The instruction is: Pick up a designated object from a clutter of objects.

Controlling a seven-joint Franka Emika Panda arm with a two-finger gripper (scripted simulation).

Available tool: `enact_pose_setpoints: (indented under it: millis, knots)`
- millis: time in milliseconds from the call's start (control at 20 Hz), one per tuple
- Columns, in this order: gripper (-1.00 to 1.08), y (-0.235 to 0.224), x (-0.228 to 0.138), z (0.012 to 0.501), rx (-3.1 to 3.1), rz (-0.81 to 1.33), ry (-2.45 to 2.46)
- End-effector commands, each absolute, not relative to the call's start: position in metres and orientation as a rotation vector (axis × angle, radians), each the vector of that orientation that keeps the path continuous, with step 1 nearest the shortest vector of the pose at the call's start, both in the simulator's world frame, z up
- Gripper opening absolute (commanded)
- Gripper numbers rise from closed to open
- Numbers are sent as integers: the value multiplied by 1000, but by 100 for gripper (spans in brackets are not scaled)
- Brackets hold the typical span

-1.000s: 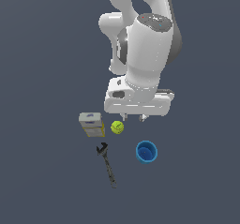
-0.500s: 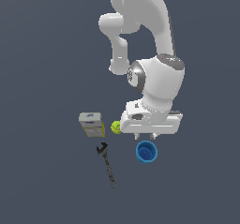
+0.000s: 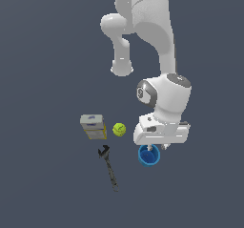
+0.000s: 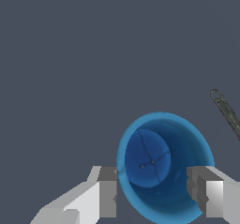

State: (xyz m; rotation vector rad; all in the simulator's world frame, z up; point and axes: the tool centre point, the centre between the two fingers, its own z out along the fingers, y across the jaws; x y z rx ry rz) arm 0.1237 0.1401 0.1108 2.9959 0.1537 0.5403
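Observation:
The blue cup (image 3: 148, 157) stands upright on the dark floor, its hollow inside showing in the wrist view (image 4: 161, 164). My gripper (image 3: 157, 147) is directly above it and low, open. In the wrist view my gripper (image 4: 154, 190) has one finger (image 4: 107, 190) outside the rim and the other finger (image 4: 204, 192) at the opposite rim, neither pressing the cup. The grey-and-yellow box (image 3: 93, 126), the yellow-green tennis ball (image 3: 119, 129) and the dark wrench (image 3: 108, 167) lie toward the exterior view's left of the cup.
The wrench's handle end (image 4: 226, 110) shows at the edge of the wrist view. The white arm (image 3: 152, 46) rises above the cup. The floor is a plain dark grey surface.
The arm has swung toward the exterior view's right and down, from above the tennis ball to right over the blue cup. The objects have not moved.

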Motion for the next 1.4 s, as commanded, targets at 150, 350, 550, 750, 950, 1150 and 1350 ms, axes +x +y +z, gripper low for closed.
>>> enact_pose_setpoints:
  millis: [150,350,550,750,950,1150,1350]
  knots:
    - [28,153,124,96,2996,576,184]
    - [28,156,124,92,2997,583,190]
    - [28,155,125,90,2997,578,189]
    - [28,155,129,80,2997,580,189]
    - [28,154,133,69,2997,582,190]
    - [-100,154,134,67,2997,582,191]
    - [-100,154,134,67,2997,582,191]
